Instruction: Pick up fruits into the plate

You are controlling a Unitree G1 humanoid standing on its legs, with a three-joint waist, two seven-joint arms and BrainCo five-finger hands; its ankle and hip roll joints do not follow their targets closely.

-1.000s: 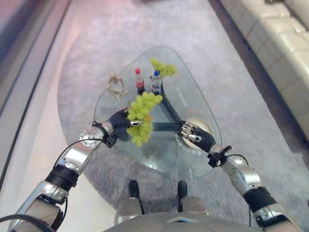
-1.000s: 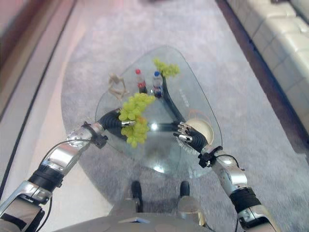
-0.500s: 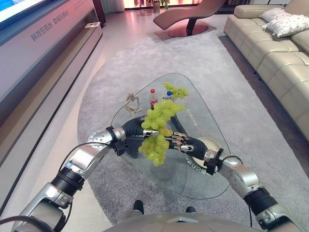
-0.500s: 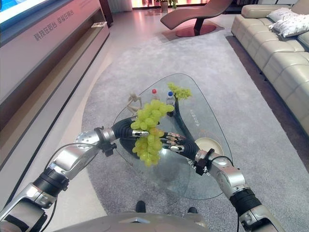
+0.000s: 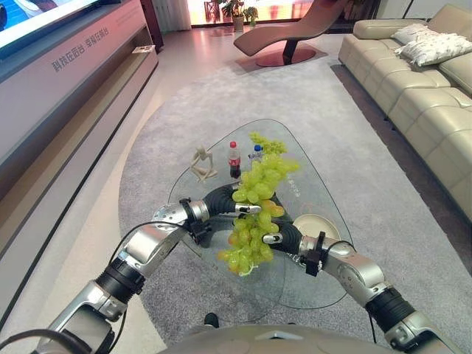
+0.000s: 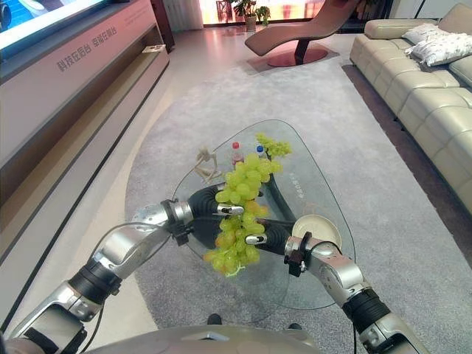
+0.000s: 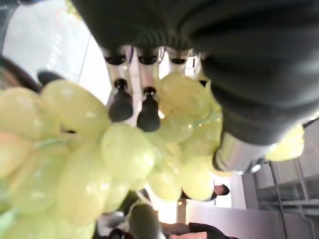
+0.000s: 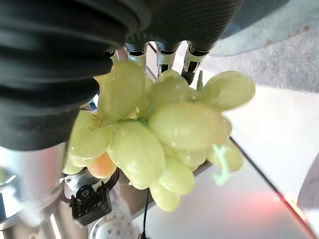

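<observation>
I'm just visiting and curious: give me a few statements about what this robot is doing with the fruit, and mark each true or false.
1. Both hands, the left robot hand and the right robot hand, are on the big grape bunch. True.
2. The plate already holds the bunch. False: it is held up above the glass table; the plate looks empty.
3. A second, smaller grape bunch lies at the table's far end. True.
4. The two bottles lie toppled. False: they stand upright.

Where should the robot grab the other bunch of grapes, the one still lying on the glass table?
Probably from above, fingers closing round the middle of the grape bunch on the table. It lies flat and spread out on the glass table, and the bottles stand close beside it.
</observation>
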